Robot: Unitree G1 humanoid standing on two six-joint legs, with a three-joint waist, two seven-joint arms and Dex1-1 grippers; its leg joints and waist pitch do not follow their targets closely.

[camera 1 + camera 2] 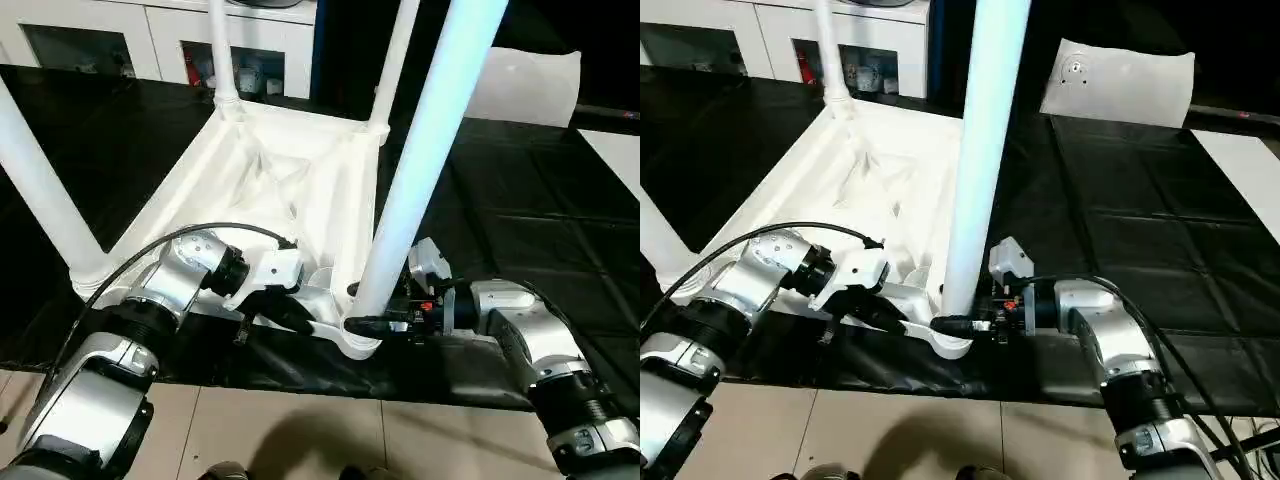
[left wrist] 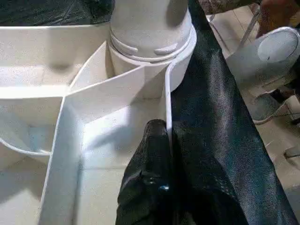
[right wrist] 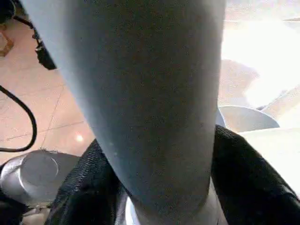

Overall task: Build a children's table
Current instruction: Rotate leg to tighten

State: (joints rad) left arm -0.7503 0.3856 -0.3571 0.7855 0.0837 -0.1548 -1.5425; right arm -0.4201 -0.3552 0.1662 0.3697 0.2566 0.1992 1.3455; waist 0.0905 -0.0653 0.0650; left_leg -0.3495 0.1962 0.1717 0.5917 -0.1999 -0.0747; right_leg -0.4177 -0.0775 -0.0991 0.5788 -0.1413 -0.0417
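Currently the tabletop lies ribbed side up on the black mat, four legs standing in its corner sockets; the nearest leg sits upright in the near socket; right gripper has its fingers either side of that leg's base, pinching it; left gripper is pressed together on the tabletop's thin edge wall beside that socket; white cabinet behind.
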